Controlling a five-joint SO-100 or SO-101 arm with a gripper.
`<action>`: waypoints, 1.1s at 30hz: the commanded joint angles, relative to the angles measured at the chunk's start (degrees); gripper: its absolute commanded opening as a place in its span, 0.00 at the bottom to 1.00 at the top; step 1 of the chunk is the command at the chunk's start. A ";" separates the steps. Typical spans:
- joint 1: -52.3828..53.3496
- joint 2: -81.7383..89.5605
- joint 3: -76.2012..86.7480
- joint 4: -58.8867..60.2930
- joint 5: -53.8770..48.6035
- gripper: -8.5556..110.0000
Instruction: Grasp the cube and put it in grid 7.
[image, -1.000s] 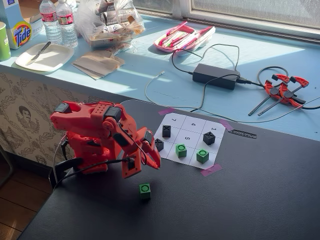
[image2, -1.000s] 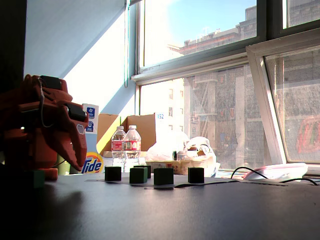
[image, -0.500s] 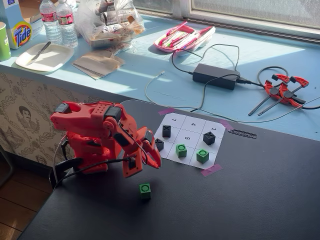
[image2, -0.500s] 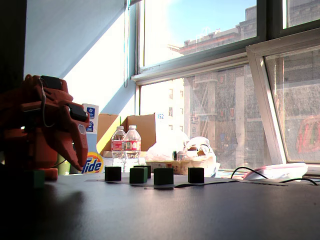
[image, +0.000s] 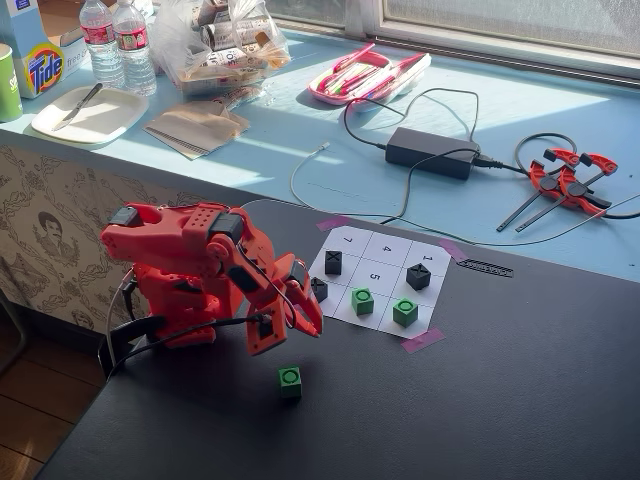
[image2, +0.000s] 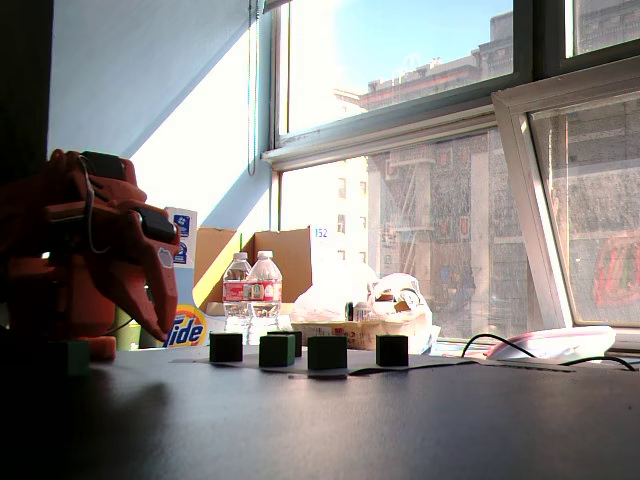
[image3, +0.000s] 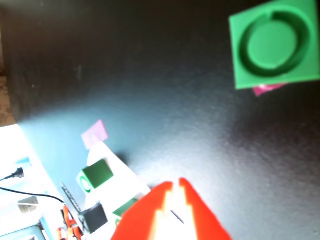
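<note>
A loose green cube (image: 290, 381) with a dark ring on top sits on the black table, off the paper grid (image: 393, 247). It fills the upper right of the wrist view (image3: 272, 47). My red gripper (image: 308, 325) hangs just above and to the left of it, pointing down, with nothing held. Its red tips (image3: 175, 187) lie close together, shut. Grid 7 (image: 347, 240) is the bare far-left corner cell. In a fixed view from table level the gripper (image2: 165, 330) hangs at the left.
On the grid stand two more green cubes (image: 362, 301) (image: 405, 312) and three black X cubes (image: 333, 262) (image: 318, 289) (image: 418, 276). Pink tape (image: 422, 340) holds the paper's corner. A power brick (image: 432, 151), cables and clamps (image: 565, 177) lie on the blue sill beyond.
The arm has barely shifted. The cubes have not moved.
</note>
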 joint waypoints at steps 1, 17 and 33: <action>1.93 -2.20 -1.32 -1.58 -4.66 0.07; 15.29 -31.38 -42.98 23.38 -34.01 0.27; 28.30 -52.21 -42.54 13.01 -54.05 0.31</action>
